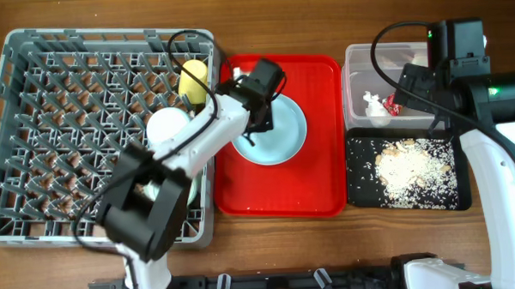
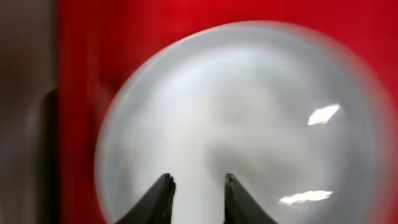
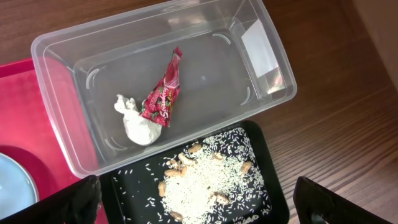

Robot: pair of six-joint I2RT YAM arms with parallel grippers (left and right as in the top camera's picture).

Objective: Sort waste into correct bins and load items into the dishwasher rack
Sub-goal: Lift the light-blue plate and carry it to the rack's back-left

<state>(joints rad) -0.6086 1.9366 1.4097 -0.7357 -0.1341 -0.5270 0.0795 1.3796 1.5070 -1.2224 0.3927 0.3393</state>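
A light blue plate [image 1: 285,137] lies on the red tray [image 1: 242,196]. My left gripper [image 1: 259,119] hangs just over its left part. In the blurred left wrist view the two fingertips [image 2: 165,182] stand a little apart above the plate [image 2: 249,112], with nothing between them. My right gripper [image 3: 199,208] is wide open over the seam between the clear tub [image 3: 62,118] and the black tray [image 3: 268,155]. A red wrapper [image 3: 163,93] and a white tissue [image 3: 137,124] lie in the tub. Rice-like scraps [image 3: 205,180] cover the black tray. The grey rack [image 1: 59,126] holds a yellow cup [image 1: 193,81] and a pale bowl [image 1: 167,126].
The rack fills the table's left side, and my left arm crosses its right edge. The clear tub [image 1: 362,59] and black tray [image 1: 362,188] stand right of the red tray. Bare wood shows along the back and front edges.
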